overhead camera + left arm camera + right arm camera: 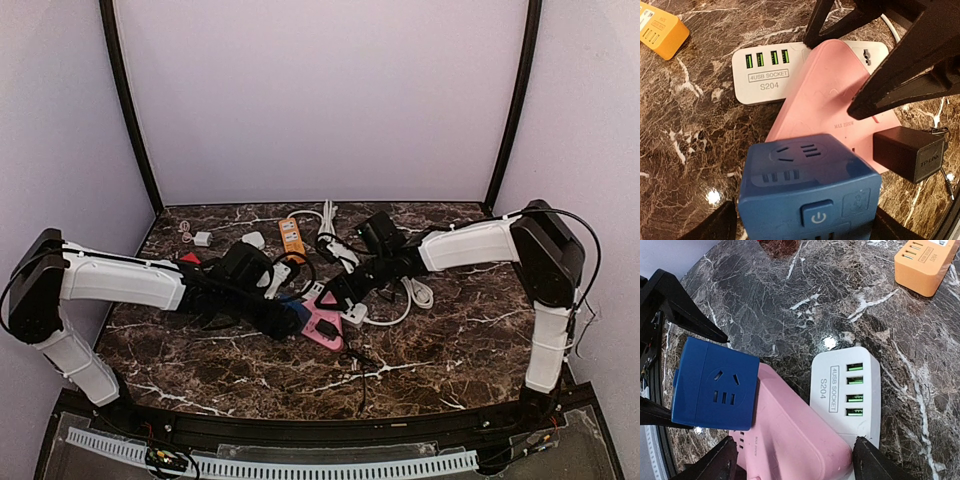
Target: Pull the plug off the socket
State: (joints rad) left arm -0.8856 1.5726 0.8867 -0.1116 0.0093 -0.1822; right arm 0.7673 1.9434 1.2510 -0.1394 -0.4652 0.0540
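Nearest you, your left jaws straddle the blue cube (805, 175); whether they pinch it cannot be told. Just right of the cube, the black plug (907, 155) sits at the near end of the pink strip (835, 95), which runs away from you across the desk (685, 130). Your right jaws stand open astride the strip farther along, and their own camera misses the plug. From them it lies back toward you. The left jaws are nearer but probably busy. Beyond lie the white socket (765, 75) and the orange one (662, 32).
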